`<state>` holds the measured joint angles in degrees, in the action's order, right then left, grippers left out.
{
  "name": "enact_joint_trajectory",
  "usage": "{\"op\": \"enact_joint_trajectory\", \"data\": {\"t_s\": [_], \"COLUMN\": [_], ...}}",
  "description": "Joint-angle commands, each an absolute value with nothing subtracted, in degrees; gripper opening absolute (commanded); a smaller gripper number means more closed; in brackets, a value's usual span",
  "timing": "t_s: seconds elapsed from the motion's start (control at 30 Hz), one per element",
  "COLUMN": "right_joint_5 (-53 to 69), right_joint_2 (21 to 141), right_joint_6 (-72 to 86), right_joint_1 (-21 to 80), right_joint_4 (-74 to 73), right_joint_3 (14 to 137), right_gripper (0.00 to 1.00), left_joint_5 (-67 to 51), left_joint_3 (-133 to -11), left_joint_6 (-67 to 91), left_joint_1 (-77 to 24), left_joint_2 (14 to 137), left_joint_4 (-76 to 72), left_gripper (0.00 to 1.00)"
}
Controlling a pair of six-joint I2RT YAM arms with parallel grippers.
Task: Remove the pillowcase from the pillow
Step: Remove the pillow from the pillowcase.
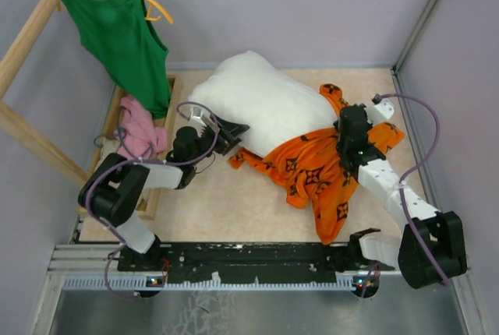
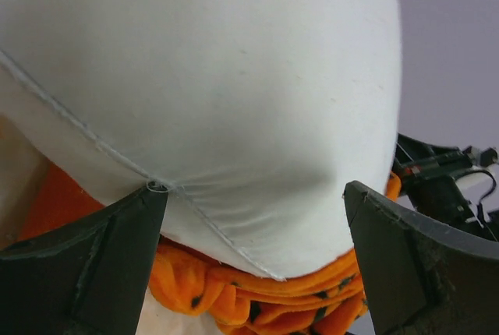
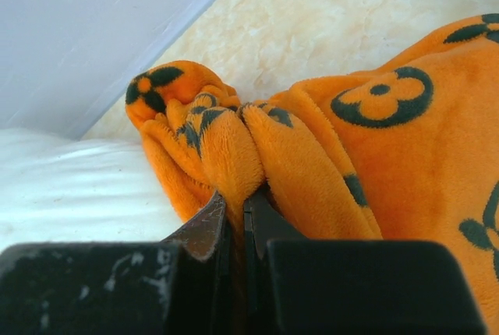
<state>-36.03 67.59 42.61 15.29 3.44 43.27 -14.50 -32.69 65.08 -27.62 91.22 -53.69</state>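
Pulling pillowcase | right fingers clamped on its bunched fold, thin pinch may slip | left fingers apart around pillow corner, not gripping, pillow may drag along | pillowcase bunched on pillow's right end, on tabletop

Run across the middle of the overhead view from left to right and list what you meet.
pink cloth → left gripper, open at the pillow's end → pillow → right gripper, shut on the pillowcase. The pillowcase spreads to both sides of that gripper, so it has no place of its own in the order.
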Motion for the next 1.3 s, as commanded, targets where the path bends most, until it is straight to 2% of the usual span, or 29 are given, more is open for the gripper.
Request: {"op": "enact_joint_trajectory", "data": {"t_s": [0.0, 0.27, 0.4, 0.5, 0.73, 0.9, 1.1, 1.27], "right_joint_5": [-41.0, -40.8, -40.7, -40.9, -41.0, -40.0, -39.9, -39.6], "right_joint_2": [62.8, 63.0, 63.9, 63.8, 63.7, 63.6, 62.9, 61.9], "right_joint_6": [42.3, 41.9, 41.9, 41.8, 41.6, 41.7, 41.6, 41.2], "right_joint_1": [15.8, 15.8, 15.8, 15.7, 15.8, 15.8, 15.8, 15.8], "right_joint_4": [6.3, 7.5, 7.1, 7.0, 7.0, 7.8, 6.9, 6.5], "right_joint_3": [42.6, 42.3, 42.8, 42.9, 42.7, 42.5, 42.7, 42.6], "right_gripper": [0.00, 0.00, 0.00, 0.00, 0.00, 0.00, 0.00, 0.00], "left_joint_5": [-15.0, -2.8, 3.7, 9.0, 11.2, 7.4, -1.9, -4.4], "left_joint_3": [-36.2, -45.1, -58.6, -64.7, -67.4, -64.1, -59.9, -63.2], "left_joint_6": [70.3, 58.2, 50.0, 45.5, 42.2, 44.0, 49.0, 51.4], "left_joint_1": [-28.8, -32.2, -35.9, -37.9, -38.0, -37.4, -37.1, -37.1], "left_joint_2": [97.9, 98.6, 102.3, 105.7, 107.1, 107.0, 110.5, 115.4], "left_joint_4": [-59.9, -37.4, -13.5, -1.5, 10.6, 3.9, -17.5, -21.3], "left_gripper": [0.99, 0.99, 0.99, 0.99, 0.99, 0.99, 0.99, 0.99]}}
